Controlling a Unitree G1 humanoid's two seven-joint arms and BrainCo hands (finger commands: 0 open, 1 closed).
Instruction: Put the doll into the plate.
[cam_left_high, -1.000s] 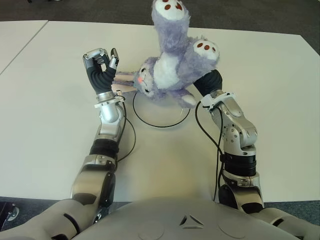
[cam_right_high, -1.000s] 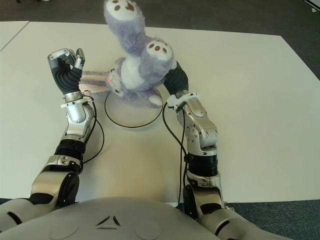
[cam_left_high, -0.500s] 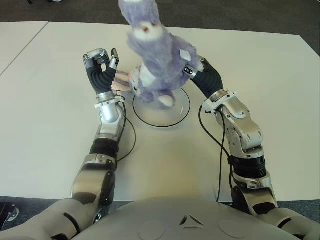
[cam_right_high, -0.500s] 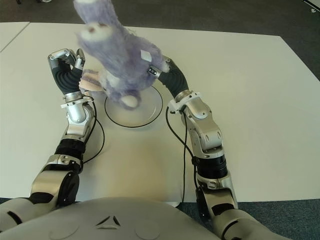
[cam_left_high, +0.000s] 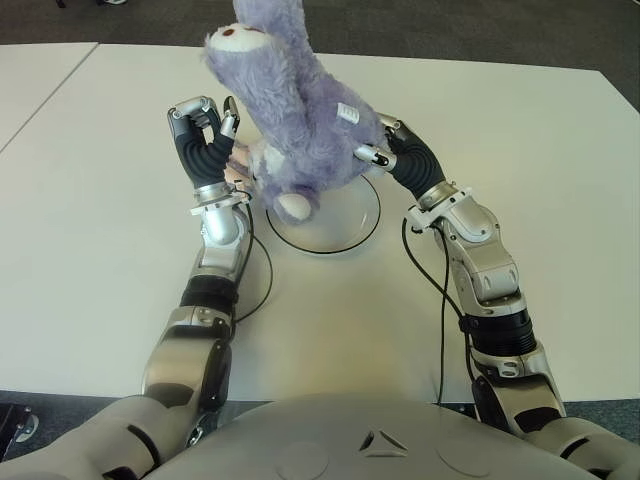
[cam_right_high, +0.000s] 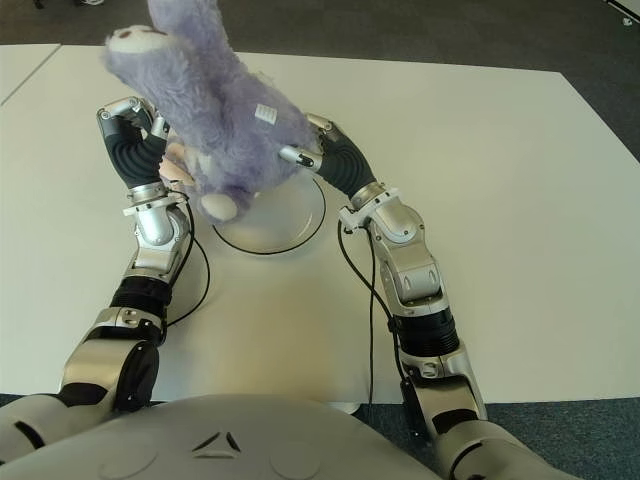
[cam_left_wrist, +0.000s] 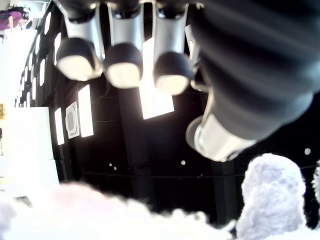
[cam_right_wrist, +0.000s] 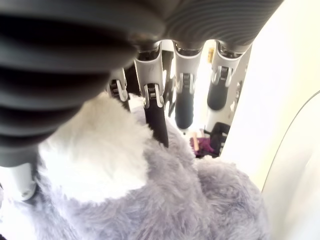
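Purple plush doll (cam_left_high: 300, 120) stands tilted over the plate (cam_left_high: 345, 225), held by the right hand (cam_left_high: 385, 152); the left hand (cam_left_high: 205, 125), fingers curled and empty, shows beside it.

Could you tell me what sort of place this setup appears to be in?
Probably an office or lab room: plain white tables pushed together, dark carpet-like floor beyond, and ceiling light panels in the left wrist view.
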